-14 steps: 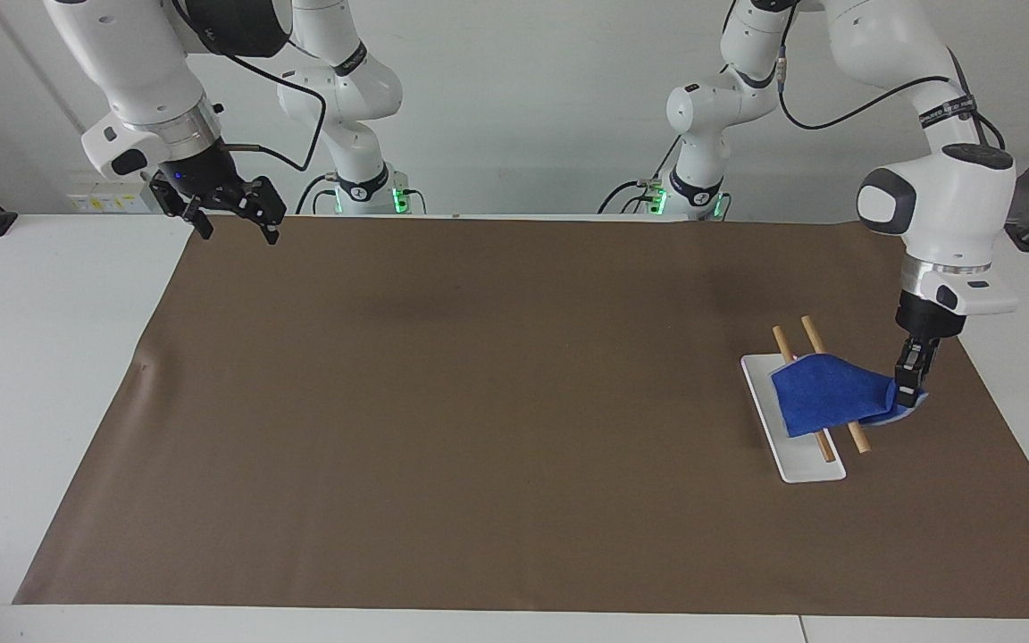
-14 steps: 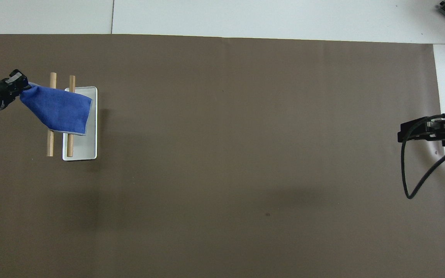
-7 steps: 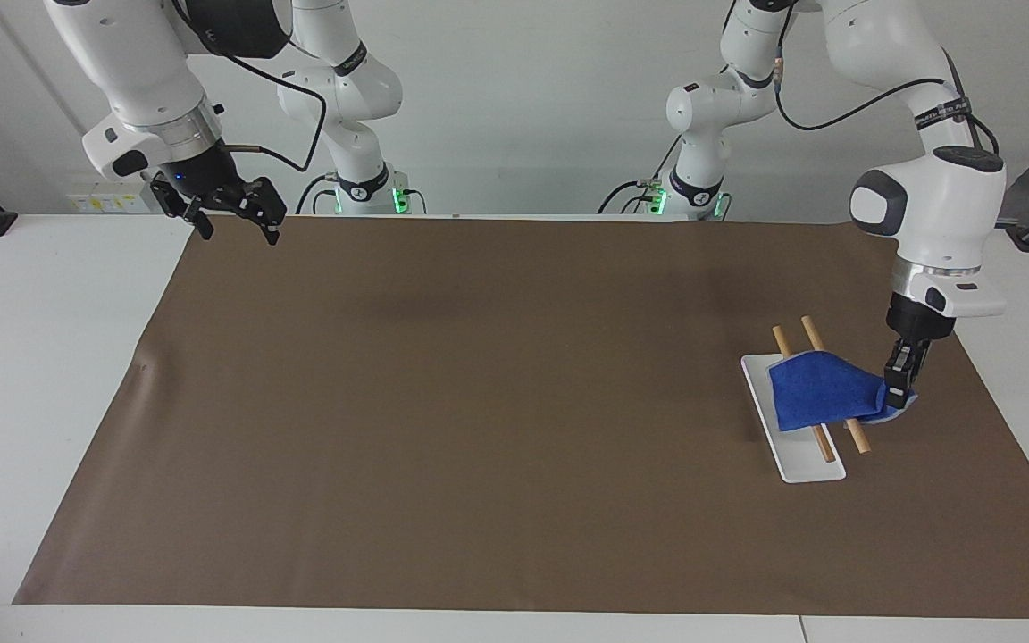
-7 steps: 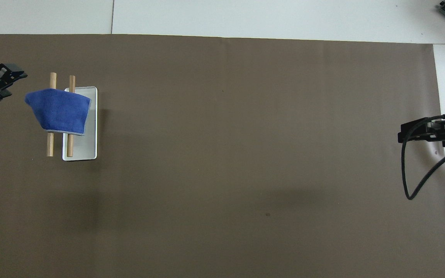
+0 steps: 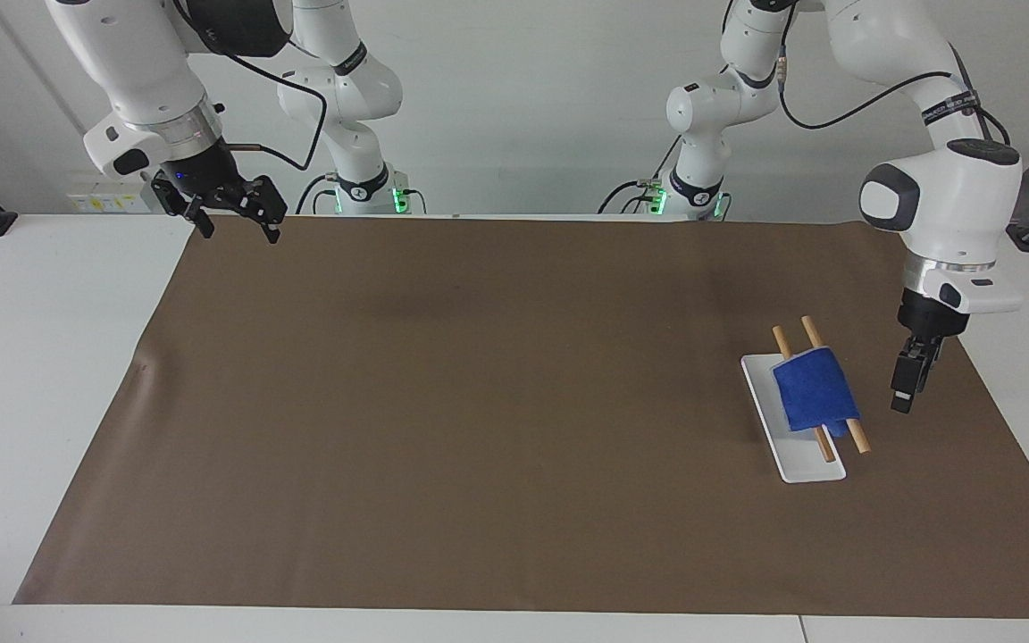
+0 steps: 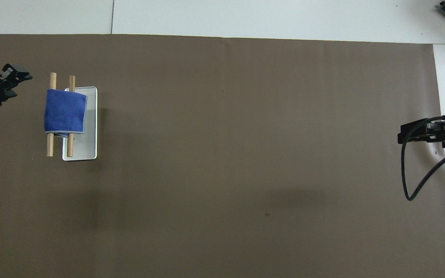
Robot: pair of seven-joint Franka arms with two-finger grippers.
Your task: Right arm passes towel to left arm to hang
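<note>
Brown matting covered the tabletop (image 5: 50,357), where the bright blue fuzzy towel (image 5: 811,390) already hung across two wooden rods (image 5: 851,432) (hanging apparently done), left claw (image 5: 906,386) empty and apart beside it, right claw (image 5: 233,219) waiting open.

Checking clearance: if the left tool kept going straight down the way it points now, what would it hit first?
Probably the brown mat, beside the towel toward the left arm's end. The left tool hangs apart from the towel, though depth is uncertain.

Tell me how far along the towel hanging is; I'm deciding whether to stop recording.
Done: the towel lies draped over both wooden rods above the white tray. In hand: nothing; the left claw hangs beside the rack, apart from the cloth. The right claw waits open at its own end. Left: apparently only withdrawing the left arm.
</note>
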